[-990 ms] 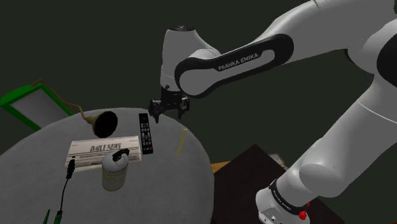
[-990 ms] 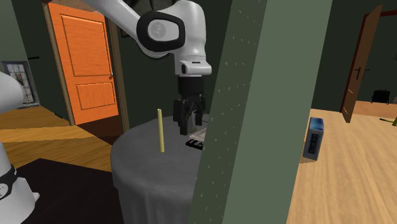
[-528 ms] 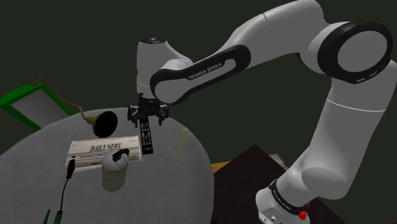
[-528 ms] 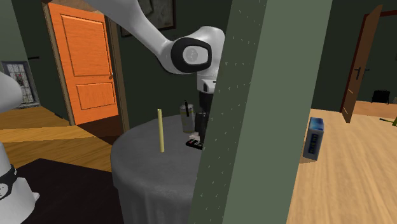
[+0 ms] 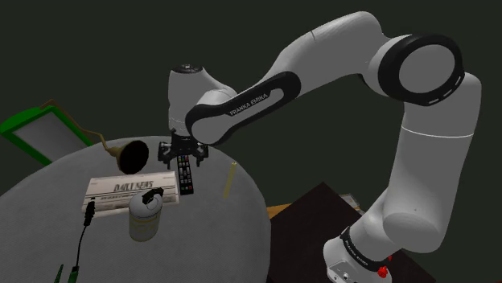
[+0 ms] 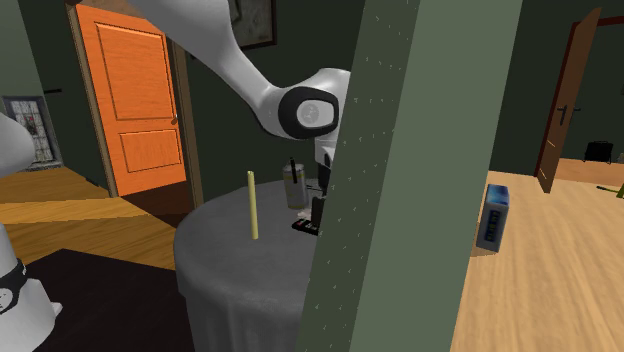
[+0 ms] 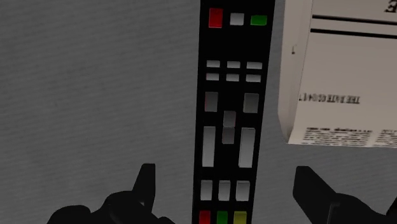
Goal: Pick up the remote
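Two black fingers [image 7: 145, 186] stand wide apart, one on each side of the one remote [image 7: 232, 108], and neither touches it; the gripper [image 7: 227, 181] holds nothing. That remote is a long black bar lying flat on the round grey table [image 5: 229, 237], with one of its long edges just beside the one newspaper [image 7: 343, 70]. At one end it carries a row of three buttons, red, grey and green; beside the fingertips is another row of three, red, green and yellow; between them are grey keys.

From the shoulder view the gripper [image 5: 183, 155] hangs low over the far end of the remote [image 5: 187, 178], pointing straight down. The newspaper [image 5: 121, 191] lies to that view's left of the remote. On the same table are one pale jar [image 5: 145, 215] with a dark top, one thin yellowish stick [image 5: 228, 181] standing upright, and one dark round thing with a tan handle [image 5: 133, 157].

From the second exterior view one green pillar [image 6: 400, 180] covers part of the arm; one orange door [image 6: 135, 95] stands behind the table.
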